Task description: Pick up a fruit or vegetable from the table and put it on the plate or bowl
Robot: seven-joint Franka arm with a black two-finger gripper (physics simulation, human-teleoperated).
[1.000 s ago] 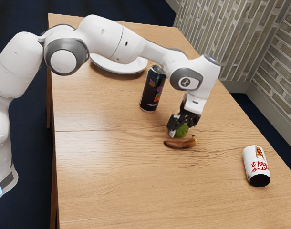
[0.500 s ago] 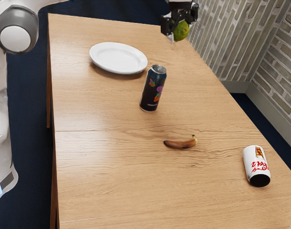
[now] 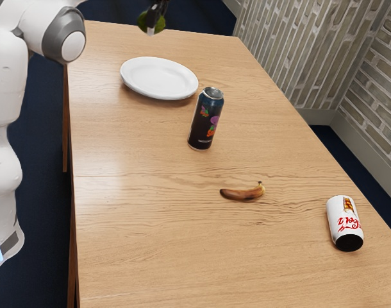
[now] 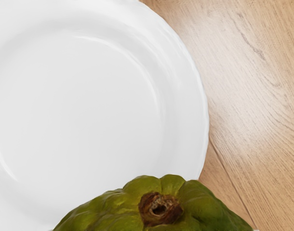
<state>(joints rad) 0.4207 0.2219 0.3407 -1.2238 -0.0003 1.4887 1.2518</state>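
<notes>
The wood-grained desk (image 3: 150,244) carries a smooth, round white plate (image 3: 159,77) with a wavy rim, an upright dark cylindrical can (image 3: 205,119) and a curved brown banana (image 3: 243,192). Above the plate, the end effector (image 3: 154,19) clasps a lumpy green fruit (image 3: 147,24) with a brown stem scar.

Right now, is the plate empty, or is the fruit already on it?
Empty. The plate shows a bare white surface in both views, and the green fruit hangs in the air above it.
</notes>
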